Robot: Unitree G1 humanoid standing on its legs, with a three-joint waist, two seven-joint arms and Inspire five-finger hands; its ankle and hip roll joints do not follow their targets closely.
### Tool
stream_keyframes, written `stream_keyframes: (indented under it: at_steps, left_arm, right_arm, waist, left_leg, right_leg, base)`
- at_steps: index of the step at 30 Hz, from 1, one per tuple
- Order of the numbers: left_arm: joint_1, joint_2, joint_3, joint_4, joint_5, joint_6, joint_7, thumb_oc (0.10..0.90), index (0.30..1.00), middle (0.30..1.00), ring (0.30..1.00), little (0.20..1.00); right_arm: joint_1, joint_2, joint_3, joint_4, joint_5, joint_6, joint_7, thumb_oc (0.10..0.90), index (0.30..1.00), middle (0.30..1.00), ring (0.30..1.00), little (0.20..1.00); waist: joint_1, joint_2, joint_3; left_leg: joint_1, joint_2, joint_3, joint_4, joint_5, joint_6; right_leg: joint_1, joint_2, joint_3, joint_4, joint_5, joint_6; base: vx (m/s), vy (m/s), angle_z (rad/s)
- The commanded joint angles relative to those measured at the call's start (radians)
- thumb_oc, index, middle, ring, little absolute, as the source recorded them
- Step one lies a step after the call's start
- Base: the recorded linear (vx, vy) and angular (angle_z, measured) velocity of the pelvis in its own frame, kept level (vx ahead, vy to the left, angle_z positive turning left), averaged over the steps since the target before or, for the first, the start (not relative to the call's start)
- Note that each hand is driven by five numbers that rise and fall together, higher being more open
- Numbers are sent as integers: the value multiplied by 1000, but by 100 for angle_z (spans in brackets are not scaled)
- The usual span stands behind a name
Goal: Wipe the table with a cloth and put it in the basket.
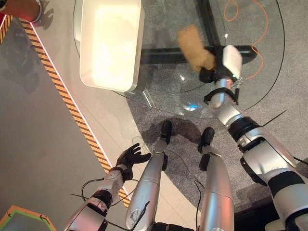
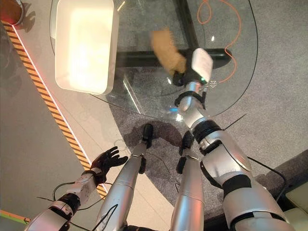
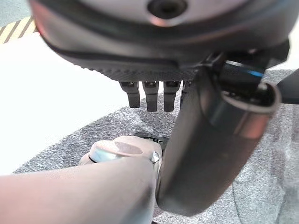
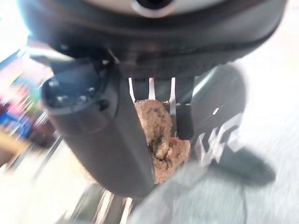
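Note:
A tan-brown cloth hangs over the round glass table, pinched in my right hand, which is shut on its lower end. In the right wrist view the cloth is bunched between the thumb and the fingers. The white rectangular basket stands on the table's left part, well to the left of the cloth. My left hand hangs low beside the table, over the floor, its fingers spread and holding nothing; its fingers show straight in the left wrist view.
An orange cable loops on the floor beneath the glass at the far right. A black table base shows through the glass. A yellow-and-black striped tape line runs across the floor on the left. A round reddish-brown object is at the top left.

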Motion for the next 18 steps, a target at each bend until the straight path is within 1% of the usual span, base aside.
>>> stream_keyframes:
  at_steps: [1,2,6,11,13,14,18]
  left_arm:
    - [55,-25,-18,33,-35,-27,-9,800,900,900,900,900]
    - [62,-23,-17,28,-40,-31,-6,800,900,900,900,900]
    - [66,-7,-9,25,-52,-31,-14,800,900,900,900,900]
    - [71,12,2,23,-59,-29,-25,800,900,900,900,900]
    - [70,16,1,23,-61,-27,-25,800,900,900,900,900]
    - [72,21,4,17,-60,-26,-26,800,900,900,900,900]
    - [70,33,4,13,-65,-22,-27,800,900,900,900,900]
  right_arm:
    - [-154,-103,-9,-22,26,-35,-159,100,300,300,300,200]
    - [-150,-128,-30,-2,37,-38,-197,100,300,300,300,200]
    - [-145,-178,-61,35,88,-46,-242,100,300,300,300,200]
    - [-127,-245,-112,111,109,-59,-266,100,300,300,300,200]
    - [-124,-257,-119,122,121,-56,-270,100,300,300,300,200]
    - [-115,-271,-133,140,129,-64,-264,100,300,300,300,200]
    - [-112,-285,-136,150,144,-76,-272,100,300,300,300,200]
  waist:
    - [-21,76,-20]
    - [-23,75,-20]
    - [-32,69,-20]
    - [-41,63,-20]
    - [-43,60,-20]
    - [-44,58,-20]
    - [-48,54,-20]
  left_leg:
    - [-15,-48,83,68,-75,62]
    - [-17,-46,83,70,-79,63]
    - [-25,-44,83,74,-83,66]
    - [-32,-42,83,78,-90,71]
    - [-33,-42,81,78,-91,72]
    - [-37,-42,80,80,-92,73]
    - [-43,-44,75,83,-94,76]
  right_leg:
    - [-3,26,-57,-73,39,27]
    - [-6,26,-56,-72,37,28]
    - [-14,31,-51,-71,36,27]
    - [-17,35,-46,-75,34,28]
    - [-17,36,-46,-77,35,28]
    - [-20,38,-45,-78,35,28]
    - [-24,42,-41,-80,37,27]
  base:
    - [0,0,0]
    - [0,0,0]
    - [3,-1,-3]
    - [0,0,0]
    - [0,0,0]
    - [0,0,0]
    - [0,-8,0]
